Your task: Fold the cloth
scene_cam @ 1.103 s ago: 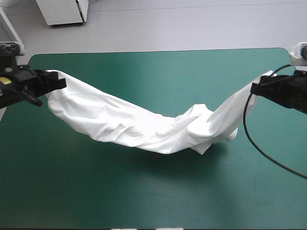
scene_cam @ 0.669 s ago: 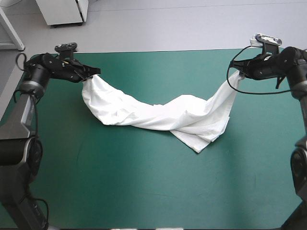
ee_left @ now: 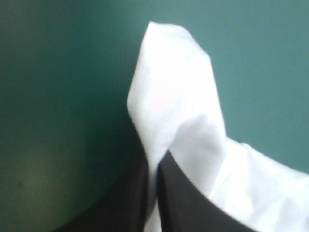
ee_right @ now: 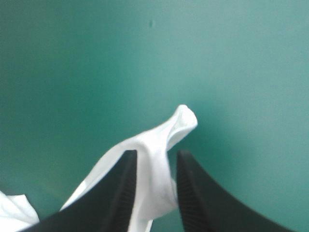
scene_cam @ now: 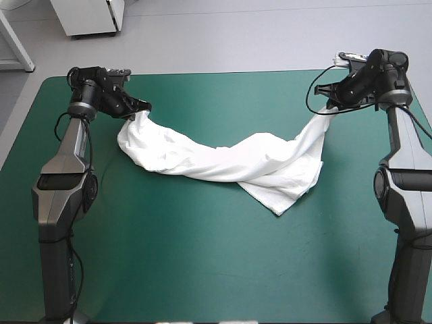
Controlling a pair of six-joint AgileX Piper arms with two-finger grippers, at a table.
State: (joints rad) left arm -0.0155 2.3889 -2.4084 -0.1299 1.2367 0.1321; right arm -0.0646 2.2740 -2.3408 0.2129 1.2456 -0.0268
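The white T-shirt (scene_cam: 229,162) lies as a long twisted band across the far half of the teal-green table, its middle resting on the cover and a folded corner pointing toward the front. My left gripper (scene_cam: 138,111) holds its left end just above the table. In the left wrist view the black fingers (ee_left: 183,193) are pressed together on the T-shirt (ee_left: 174,96), and a peak of cloth sticks out ahead of them. My right gripper (scene_cam: 329,102) is letting go of the right end higher up. Its fingers (ee_right: 120,193) stand slightly apart, with the T-shirt (ee_right: 154,145) bunched between them.
Bare teal-green cover (scene_cam: 216,270) fills the whole front half of the table. The far edge (scene_cam: 223,72) runs close behind both grippers. A white cabinet (scene_cam: 91,15) stands on the floor beyond the table.
Both grippers have moved toward the far edge and inward, carrying the shirt's ends. The shirt has sunk from a hanging sag until its middle lies on the table.
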